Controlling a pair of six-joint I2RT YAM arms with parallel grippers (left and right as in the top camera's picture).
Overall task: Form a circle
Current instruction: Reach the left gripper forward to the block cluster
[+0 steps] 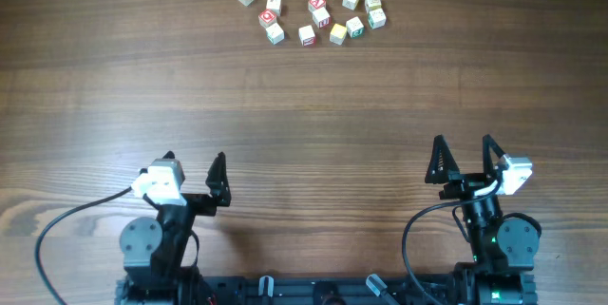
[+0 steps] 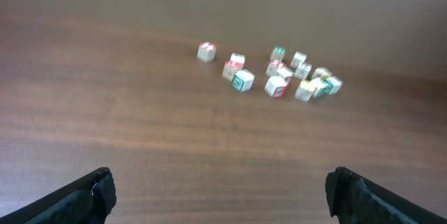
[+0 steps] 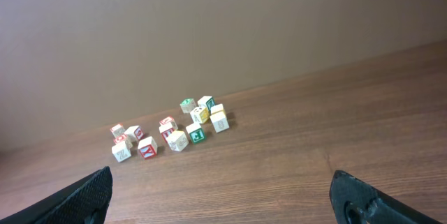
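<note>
Cubes, overhead view: letter cubes are scattered in a loose cluster at the far side of the table; no ring is formed yet.
End effectors, overhead view: left end effector and right end effector are held at the near edge, well apart from the cluster, jaws spread wide and nothing held.
Cubes, left wrist view: the letter cubes are seen ahead and to the right; one lies apart on the left, and those on the right are packed close.
Left end effector, left wrist view: both fingers are spread to the frame's corners, with only bare table between them.
Cubes, right wrist view: the cluster is seen ahead and left, before a plain wall.
Right end effector, right wrist view: it is likewise spread and empty.
Handling: the cubes are judged light, stiff and smooth-faced, easily slid or tipped, and not fragile.
Hold: two opposite flat side faces are best taken from above; outlying cubes are judged easier, since little finger room is left between packed ones.
</note>
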